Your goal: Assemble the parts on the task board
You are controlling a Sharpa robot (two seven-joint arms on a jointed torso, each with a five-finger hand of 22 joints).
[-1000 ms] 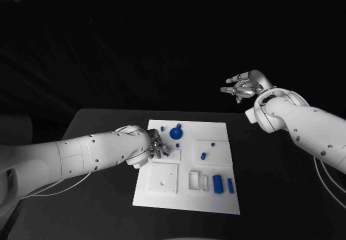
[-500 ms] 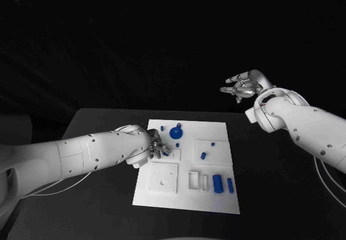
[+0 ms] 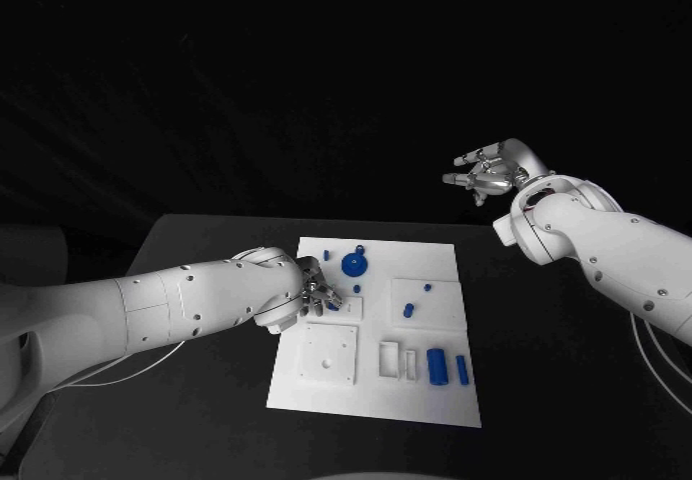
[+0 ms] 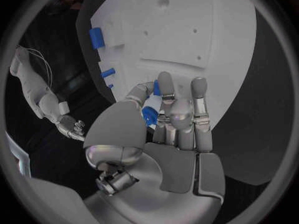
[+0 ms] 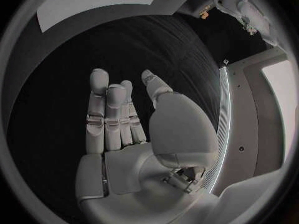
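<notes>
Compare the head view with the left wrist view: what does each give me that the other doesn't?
Head view alone: the whole task board, the blue disc part, and the right robot hand raised beyond the table, holding nothing. Left wrist view alone: a small blue part pinched between the left robot hand's thumb and fingers. Both: the left robot hand over the board, and blue parts on it.

Setting: robot test bench or lab. Evidence: black table (image 3: 216, 400) filling the lower half of the head view, against an unlit black backdrop across the upper half. White task board (image 3: 378, 400) at centre with recessed slots and small blue parts (image 3: 352, 266). Two white robot arms enter from the left and right edges. No household furnishings visible.
</notes>
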